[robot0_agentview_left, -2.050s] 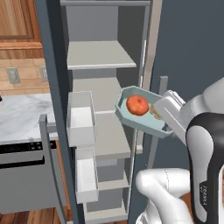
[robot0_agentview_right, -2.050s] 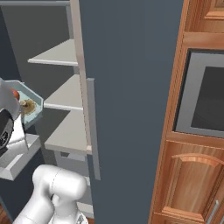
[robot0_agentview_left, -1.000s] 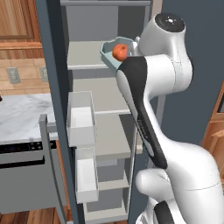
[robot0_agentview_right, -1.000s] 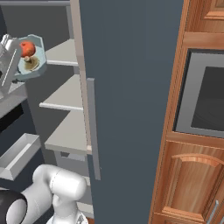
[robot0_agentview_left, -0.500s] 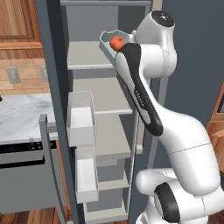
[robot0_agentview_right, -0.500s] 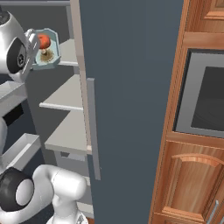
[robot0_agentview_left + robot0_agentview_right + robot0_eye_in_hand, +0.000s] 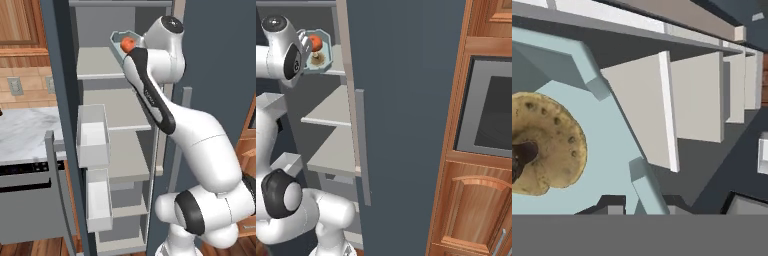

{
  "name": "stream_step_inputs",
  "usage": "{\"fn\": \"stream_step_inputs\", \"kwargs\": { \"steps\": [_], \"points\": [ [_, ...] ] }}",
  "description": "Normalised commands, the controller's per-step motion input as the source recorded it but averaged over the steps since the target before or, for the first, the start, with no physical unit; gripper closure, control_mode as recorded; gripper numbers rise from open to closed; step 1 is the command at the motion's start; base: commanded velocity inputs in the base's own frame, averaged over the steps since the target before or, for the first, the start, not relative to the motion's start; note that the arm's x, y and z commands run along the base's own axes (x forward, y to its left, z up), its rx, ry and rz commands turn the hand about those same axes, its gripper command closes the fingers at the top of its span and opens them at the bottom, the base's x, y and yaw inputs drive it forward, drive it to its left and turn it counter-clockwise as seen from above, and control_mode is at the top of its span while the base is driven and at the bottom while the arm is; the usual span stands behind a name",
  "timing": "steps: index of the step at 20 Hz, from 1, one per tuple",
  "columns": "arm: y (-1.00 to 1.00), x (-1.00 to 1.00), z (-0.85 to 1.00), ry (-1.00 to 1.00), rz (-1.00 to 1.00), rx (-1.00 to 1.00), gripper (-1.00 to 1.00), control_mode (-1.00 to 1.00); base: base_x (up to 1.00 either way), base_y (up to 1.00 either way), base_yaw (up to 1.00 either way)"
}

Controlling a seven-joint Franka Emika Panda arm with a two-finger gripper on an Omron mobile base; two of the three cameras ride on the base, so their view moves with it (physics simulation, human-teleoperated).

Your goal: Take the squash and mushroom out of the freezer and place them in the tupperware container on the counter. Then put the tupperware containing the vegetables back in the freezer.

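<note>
From the left, my arm covers most of the tupperware (image 7: 116,39) and a small part of the squash (image 7: 127,44). The hand view cuts off the mushroom (image 7: 543,145) at its left edge, and the gripper's grip stays hidden.

Squash (image 7: 315,41) and mushroom (image 7: 317,60) in tupperware container (image 7: 329,56), above freezer (image 7: 406,100) top shelf (image 7: 97,65).

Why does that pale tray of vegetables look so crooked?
The pale teal translucent tray is held steeply tilted beside the freezer's top shelf, its open face showing the round orange-red squash and small brown mushroom.
</note>
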Motion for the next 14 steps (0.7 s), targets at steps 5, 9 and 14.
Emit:
{"fn": "stream_step_inputs", "kwargs": {
  "steps": [5, 9, 14],
  "points": [
    [0.22, 0.55, 0.00, -0.07, -0.13, 0.00, 1.00, -1.00, 0.00, 0.00, 0.00],
    [0.09, 0.50, 0.00, -0.03, -0.20, 0.00, 1.00, -1.00, 0.00, 0.00, 0.00],
    [0.00, 0.39, -0.04, -0.01, -0.15, 0.00, 1.00, -1.00, 0.00, 0.00, 0.00]
  ]
}}
